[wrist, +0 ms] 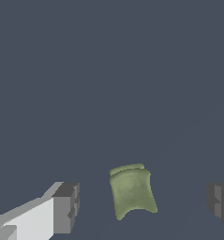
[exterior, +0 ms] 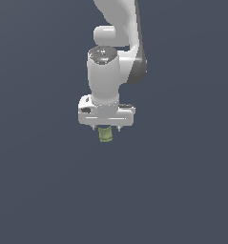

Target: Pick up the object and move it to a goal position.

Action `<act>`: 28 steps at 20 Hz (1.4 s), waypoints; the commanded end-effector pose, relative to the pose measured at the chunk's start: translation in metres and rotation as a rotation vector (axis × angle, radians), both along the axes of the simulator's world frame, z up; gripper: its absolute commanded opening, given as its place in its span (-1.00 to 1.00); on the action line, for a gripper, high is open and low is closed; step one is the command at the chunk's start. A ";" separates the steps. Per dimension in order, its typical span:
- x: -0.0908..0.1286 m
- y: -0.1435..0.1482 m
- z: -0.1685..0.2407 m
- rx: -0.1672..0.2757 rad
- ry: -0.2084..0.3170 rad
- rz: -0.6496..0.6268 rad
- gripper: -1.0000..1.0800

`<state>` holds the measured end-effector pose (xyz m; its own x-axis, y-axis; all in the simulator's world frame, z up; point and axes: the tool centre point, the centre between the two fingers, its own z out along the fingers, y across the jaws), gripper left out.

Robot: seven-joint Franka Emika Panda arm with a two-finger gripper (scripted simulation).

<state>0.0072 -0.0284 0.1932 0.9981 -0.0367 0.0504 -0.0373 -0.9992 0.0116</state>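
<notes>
The object [exterior: 106, 135], a small pale olive-green stubby cylinder with faint bands, shows just under the white hand of my gripper [exterior: 106, 128] in the exterior view. Only short finger stubs show there, one on each side of the object's top. In the wrist view the object [wrist: 132, 193] lies between the two grey fingertips [wrist: 66, 206], which stand wide apart with clear gaps on both sides. Neither pad touches it. The gripper [wrist: 144, 204] is open around the object.
A plain dark blue-grey surface [exterior: 182, 190] fills both views. The white arm [exterior: 120, 28] rises above the hand to the top of the exterior view. No other objects, marker or edges show.
</notes>
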 end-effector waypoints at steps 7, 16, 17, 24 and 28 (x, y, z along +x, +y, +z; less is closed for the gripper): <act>-0.009 -0.002 -0.016 0.000 0.008 0.028 0.92; -0.045 -0.011 -0.071 0.004 0.035 0.122 0.92; -0.049 -0.012 -0.077 0.005 0.038 0.132 0.92; -0.069 -0.015 -0.101 0.008 0.050 0.177 0.92; -0.070 -0.015 -0.102 0.009 0.051 0.177 0.92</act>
